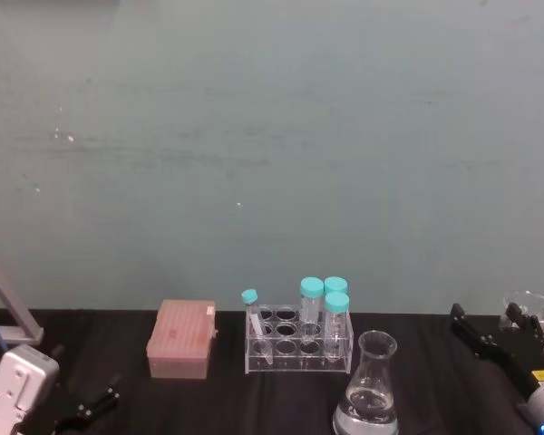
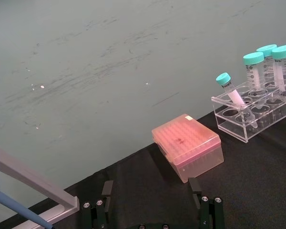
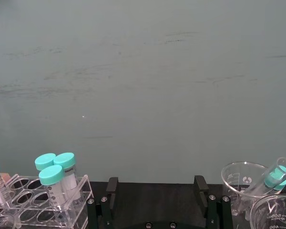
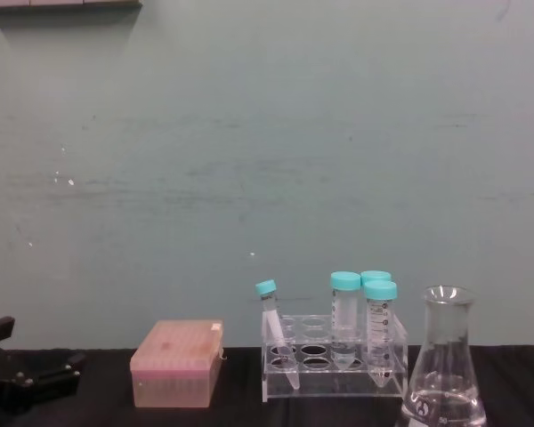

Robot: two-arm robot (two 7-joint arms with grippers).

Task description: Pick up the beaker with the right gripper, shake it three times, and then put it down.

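I see a black desk (image 1: pixel 435 349) running up against a plain teal wall (image 1: pixel 272 136) that is scuffed with faint streaks and a few small white flecks. The beaker (image 1: pixel 370 385) stands upright near the front edge of the desk, right of the middle, with a little clear liquid in its wide base; nothing touches it. Just behind it, toward the wall, sits a clear tube rack (image 1: pixel 299 344) holding 3 upright teal-capped tubes (image 1: pixel 325 304) and 1 smaller tube (image 1: pixel 256 322) leaning at its left end. Left of the rack, apart from it, is a closed pink box (image 1: pixel 181 338).

The right gripper (image 1: pixel 490 346) hangs low at the desk's right edge, well to the right of the beaker and not touching it; from its wrist camera I read the jaws as standing wide apart with bare desk between them. Past it, near the right rear corner, I make out clear glass beakers (image 3: pixel 245 183), one with a teal-capped tube (image 3: pixel 276 175) leaning in it.

The left gripper (image 1: pixel 89 403) rests at the front left corner of the desk, its jaws apart and holding nothing. By the left edge there is a slanted grey metal bar (image 2: pixel 28 179) and a blue rod (image 2: pixel 12 202); I cannot tell what they belong to.
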